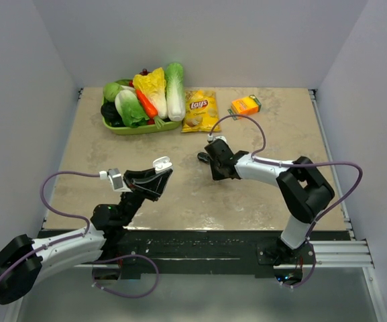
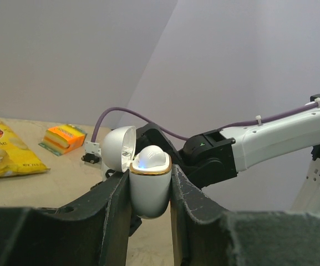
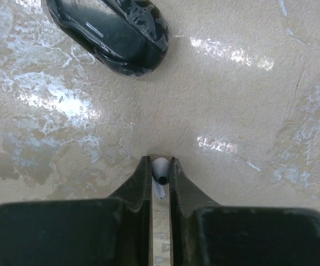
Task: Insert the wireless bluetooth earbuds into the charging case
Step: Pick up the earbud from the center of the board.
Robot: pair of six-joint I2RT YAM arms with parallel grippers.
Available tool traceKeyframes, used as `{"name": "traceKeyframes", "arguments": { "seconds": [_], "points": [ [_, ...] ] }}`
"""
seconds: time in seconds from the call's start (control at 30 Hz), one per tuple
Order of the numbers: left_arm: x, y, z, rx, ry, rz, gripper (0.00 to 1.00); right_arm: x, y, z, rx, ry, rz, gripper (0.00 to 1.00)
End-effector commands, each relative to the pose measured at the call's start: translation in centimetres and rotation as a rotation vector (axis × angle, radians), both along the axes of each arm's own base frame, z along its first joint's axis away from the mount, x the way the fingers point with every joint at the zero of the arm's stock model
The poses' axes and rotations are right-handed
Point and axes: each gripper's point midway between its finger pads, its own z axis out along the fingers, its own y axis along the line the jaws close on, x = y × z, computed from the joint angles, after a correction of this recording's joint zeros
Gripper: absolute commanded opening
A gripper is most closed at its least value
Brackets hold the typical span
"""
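**Top view.** The left gripper point(image 1: 161, 169) holds the white charging case point(image 1: 161, 163) with its jaws clenched on it. The case lid is open, and the case lies to the left of a glossy black object point(image 1: 202, 157) that rests on the table point(image 1: 200, 201). The right gripper point(image 1: 209, 159) reaches down to the table, its tips just to the right of the black object. A yellow bag of chips point(image 1: 200, 111) lies beyond the black object. An orange box point(image 1: 245, 105) lies beyond it and to the right, and a green basket point(image 1: 139, 129) of vegetables lies beyond it and to the left.

**Left wrist view.** The charging case stands upright, pressed on both sides by the two black fingers point(image 2: 112, 216). A gold ring point(image 2: 150, 172) rims its mouth, and a white dome with a faint blue glow sits in the mouth. The lid point(image 2: 117, 148) is tipped back to the left. The right arm point(image 2: 270, 138) crosses behind the case.

**Right wrist view.** The right jaws are drawn close together and pinch a small white earbud point(image 3: 160, 168) that has a dark opening. The earbud lies on the table, near the black object and on its near side. The black object is wrapped in clear film.
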Motion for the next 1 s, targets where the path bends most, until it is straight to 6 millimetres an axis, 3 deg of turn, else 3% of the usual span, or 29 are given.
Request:
{"name": "traceKeyframes", "arguments": {
  "seconds": [0.0,0.17,0.27,0.3,0.47,0.57,0.77,0.97],
  "points": [
    [-2.5,2.5,-7.1,0.046,0.043,-0.014,0.0,-3.0,-1.3,-1.4,-0.015,0.101,-0.003,0.0],
    [-2.5,2.6,-6.8,0.046,0.032,-0.01,0.0,-2.8,0.0,0.9,0.1,0.059,-0.026,0.0],
    [-2.3,2.6,-6.6,0.047,0.027,-0.002,0.0,-2.3,0.9,3.4,0.186,0.001,-0.043,0.0],
    [-2.2,2.7,-6.5,0.043,0.026,0.006,0.0,-1.9,1.5,5.2,0.242,-0.048,-0.039,0.0],
    [-2.0,2.8,-6.3,0.043,0.018,0.024,0.0,-1.7,2.0,7.3,0.363,-0.123,-0.075,0.0],
    [-1.9,2.7,-6.2,0.046,0.018,0.023,0.0,-1.4,1.6,6.3,0.341,-0.125,-0.101,0.0],
    [-1.7,2.3,-6.4,0.052,0.035,0.016,0.0,-0.6,-0.8,2.4,0.199,-0.096,-0.269,0.0],
    [-1.8,2.1,-6.2,0.045,0.034,0.005,0.0,0.6,-2.1,1.2,0.182,-0.129,-0.453,0.0]
  ]
}}
